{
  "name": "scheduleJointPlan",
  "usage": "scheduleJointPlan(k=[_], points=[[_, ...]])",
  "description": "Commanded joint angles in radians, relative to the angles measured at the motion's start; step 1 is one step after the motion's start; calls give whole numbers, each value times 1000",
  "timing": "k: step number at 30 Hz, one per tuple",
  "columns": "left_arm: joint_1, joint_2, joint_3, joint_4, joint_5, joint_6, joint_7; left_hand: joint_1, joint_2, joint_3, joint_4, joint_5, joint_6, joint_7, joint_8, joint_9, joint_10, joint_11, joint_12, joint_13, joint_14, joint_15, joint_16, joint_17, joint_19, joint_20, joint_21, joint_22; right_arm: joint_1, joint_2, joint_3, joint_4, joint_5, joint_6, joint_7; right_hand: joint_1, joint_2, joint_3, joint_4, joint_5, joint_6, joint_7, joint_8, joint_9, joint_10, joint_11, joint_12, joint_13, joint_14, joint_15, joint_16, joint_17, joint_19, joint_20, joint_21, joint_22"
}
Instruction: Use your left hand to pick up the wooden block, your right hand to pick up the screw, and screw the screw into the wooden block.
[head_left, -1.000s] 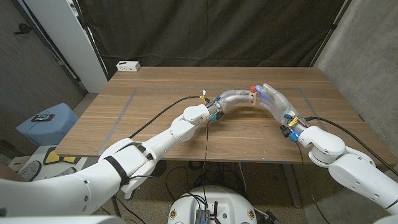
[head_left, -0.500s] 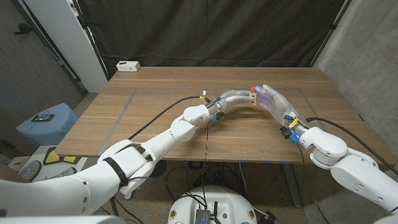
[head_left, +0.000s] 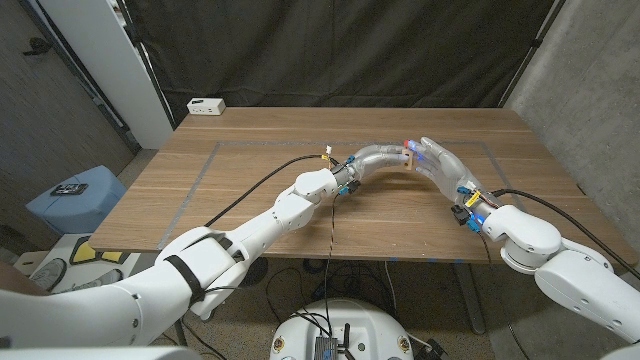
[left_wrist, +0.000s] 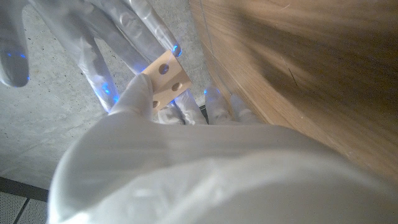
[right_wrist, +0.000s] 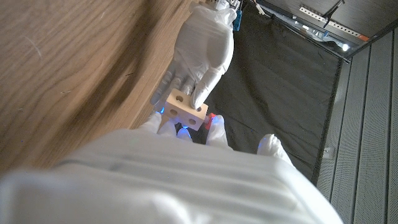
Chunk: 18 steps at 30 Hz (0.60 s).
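The wooden block (right_wrist: 186, 109) is held up off the table (head_left: 250, 190), above its far right part, between the two hands. It is small, pale and drilled with round holes — judged light, stiff and hard-edged, with dry faces that should not slip much. The left hand (head_left: 378, 157) grips it by its sides, thumb over one face, leaving the holed faces open; that looks the right hold, as long as the fingers stay clear of the hole in use.

The screw (head_left: 406, 143) shows as a small red spot just at the block; it seems tiny and smooth, easy to lose, best pinched at the head. The right hand (head_left: 443, 164) meets the block with its fingertips — the frames do not show plainly whether it is pinching the screw. A white power strip (head_left: 207, 105) lies at the far left corner.
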Motion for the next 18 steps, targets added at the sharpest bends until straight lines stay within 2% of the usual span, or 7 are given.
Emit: scheduleJointPlan(k=[1, 18], points=[[-4, -6, 1, 12, -1, -6, -1, 5, 9, 3, 5, 5, 27, 19, 7, 5, 3, 4, 7, 1, 9, -22, 6, 2, 3, 2, 7, 6, -14, 3, 15, -7, 0, -12, 5, -1, 10, 8, 0, 1, 8, 4, 5, 2, -93, -5, 5, 3, -132, 2, 9, 2, 1, -2, 3, 3], [-21, -19, 1, 47, -2, -20, -15, 4, 8, 3, 4, 5, 29, 18, 8, 5, 5, 3, 8, 1, 9, -23, 6, 2, 3, 2, 7, 6, -35, 21, 53, -2, -4, -11, -9, 2, 11, 10, -2, 2, 10, 5, 5, 2, -88, -5, 6, 3, -126, 2, 10, 1, 4, -3, 4, 3]])
